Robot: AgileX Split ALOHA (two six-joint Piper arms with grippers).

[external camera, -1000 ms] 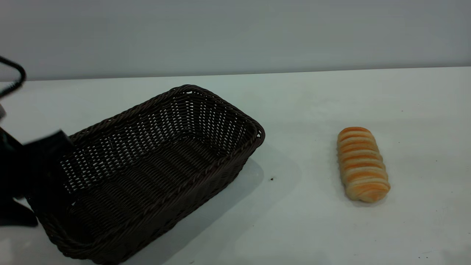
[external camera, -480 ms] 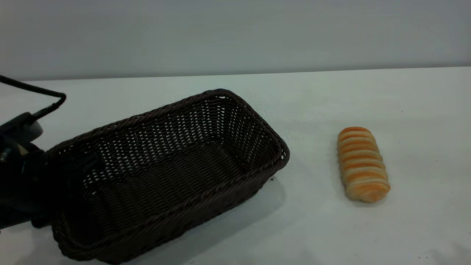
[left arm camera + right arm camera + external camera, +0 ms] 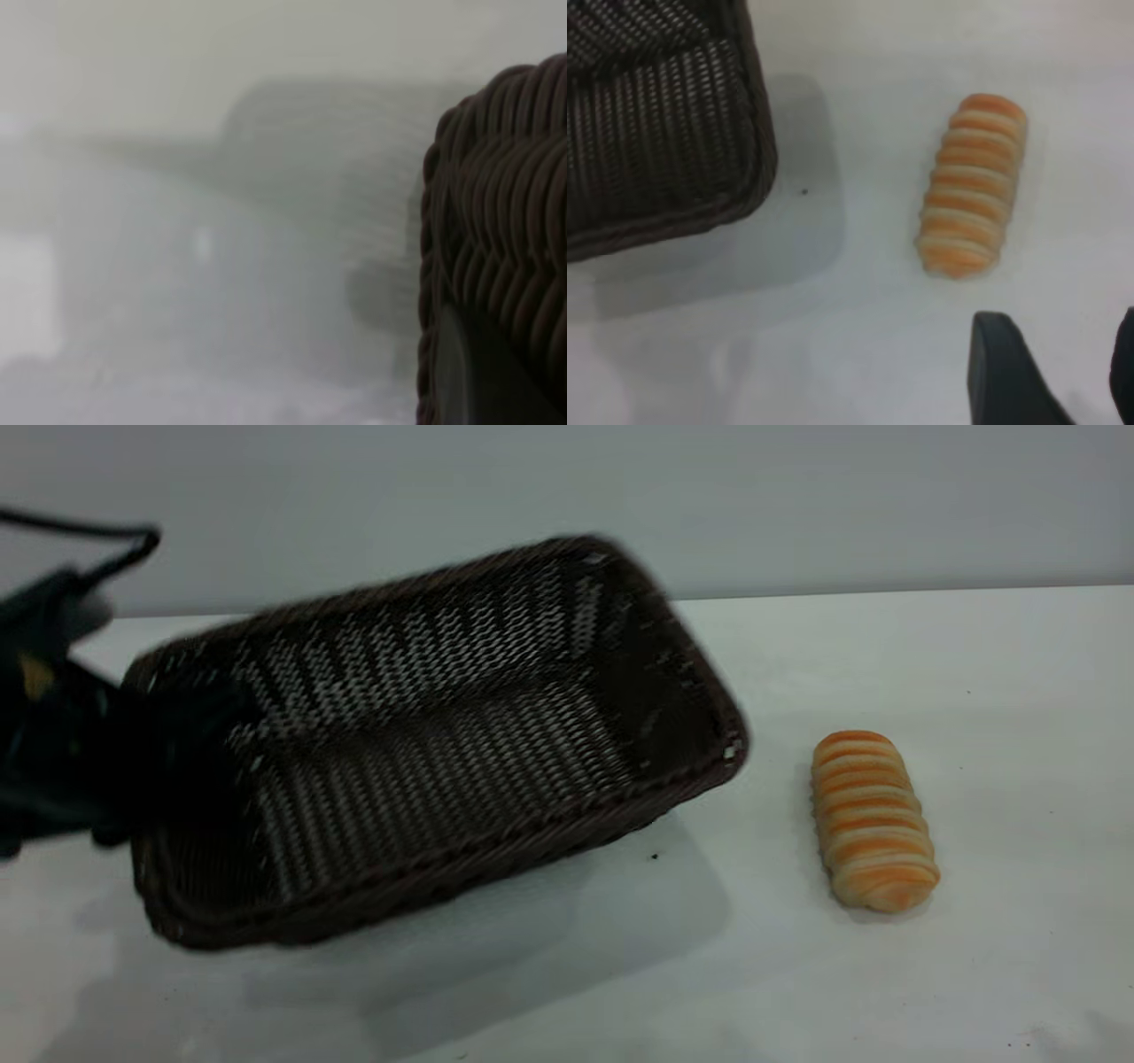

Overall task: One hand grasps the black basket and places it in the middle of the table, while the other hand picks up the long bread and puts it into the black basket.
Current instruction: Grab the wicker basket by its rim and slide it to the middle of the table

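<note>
The black basket [image 3: 425, 646] hangs tilted above the table [image 3: 974, 673], its right end raised, blurred by motion. My left gripper [image 3: 168, 771], on the yellow-banded arm at the far left, is shut on the basket's left short wall. In the left wrist view the braided rim [image 3: 505, 204] fills the side, with one finger [image 3: 469, 372] against it. The long bread [image 3: 873, 819] lies on the table right of the basket, apart from it. In the right wrist view my right gripper [image 3: 1059, 372] is open and empty, a little short of the bread [image 3: 974, 186], with the basket's corner [image 3: 656, 133] beside it.
The basket's shadow [image 3: 549, 921] falls on the tabletop beneath it. A tiny dark speck [image 3: 654, 856] marks the table between basket and bread. A grey wall runs behind the table's far edge.
The basket has risen off the table and moved to the right, carried by my left gripper, with its right end swinging upward. The bread has not moved.
</note>
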